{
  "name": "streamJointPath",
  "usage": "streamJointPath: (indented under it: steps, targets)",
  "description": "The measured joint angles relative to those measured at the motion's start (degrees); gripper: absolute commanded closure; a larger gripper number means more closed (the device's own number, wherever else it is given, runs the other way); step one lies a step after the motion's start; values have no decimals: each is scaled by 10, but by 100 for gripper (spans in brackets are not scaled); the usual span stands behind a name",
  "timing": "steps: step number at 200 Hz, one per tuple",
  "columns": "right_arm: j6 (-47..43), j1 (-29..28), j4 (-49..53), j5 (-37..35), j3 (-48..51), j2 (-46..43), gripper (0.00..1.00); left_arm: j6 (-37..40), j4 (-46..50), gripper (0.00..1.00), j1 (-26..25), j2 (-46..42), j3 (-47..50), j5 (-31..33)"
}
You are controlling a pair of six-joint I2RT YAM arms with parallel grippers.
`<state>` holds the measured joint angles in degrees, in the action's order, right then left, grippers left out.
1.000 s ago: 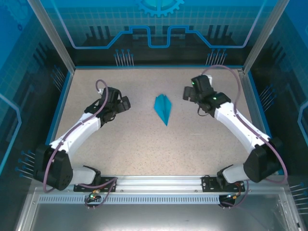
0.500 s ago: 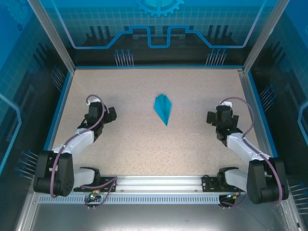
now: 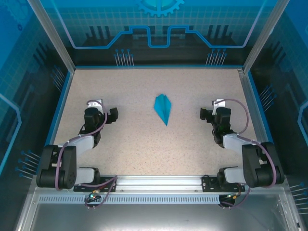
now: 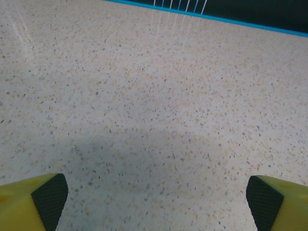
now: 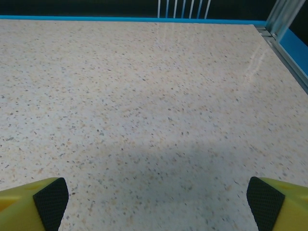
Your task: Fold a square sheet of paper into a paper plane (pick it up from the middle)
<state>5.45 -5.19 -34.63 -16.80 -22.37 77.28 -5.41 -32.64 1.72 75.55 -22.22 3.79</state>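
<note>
The turquoise sheet of paper lies folded into a slim, pointed paper plane point(image 3: 163, 109) flat on the speckled table point(image 3: 144, 139), its sharp tip toward the near edge. My left gripper point(image 3: 102, 110) sits well to the plane's left, low over the table, open and holding nothing. My right gripper point(image 3: 212, 110) sits about as far to the plane's right, also open. In the left wrist view the left gripper point(image 4: 156, 198) shows yellow fingers with black pads point(image 4: 50, 198) spread wide over bare table. The right gripper point(image 5: 158, 199) shows pads point(image 5: 52, 198) equally wide apart.
A raised blue rim point(image 3: 154, 67) borders the table, with metal frame posts point(image 3: 52, 36) at the back corners. Both arms are folded back close to their bases on the rail point(image 3: 159, 184) at the near edge.
Both arms have pulled back from beside the plane toward their bases and folded up. The paper plane has not moved. Both grippers stayed open.
</note>
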Motion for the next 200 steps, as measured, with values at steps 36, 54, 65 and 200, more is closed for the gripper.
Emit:
streamJointPath:
  steps: [36, 54, 65, 200]
  targets:
    - [-10, 5, -32, 25, -5, 54, 1, 9, -51, 2, 8, 21, 0, -28]
    - [-15, 7, -43, 38, -6, 67, 0, 11, -70, 1, 8, 41, 0, -35]
    - [-16, 7, -54, 42, -6, 72, 1, 11, -78, 2, 8, 56, 0, -37]
    - [-30, 7, -91, 59, -6, 79, 1, 31, -127, 1, -12, 110, -1, -21]
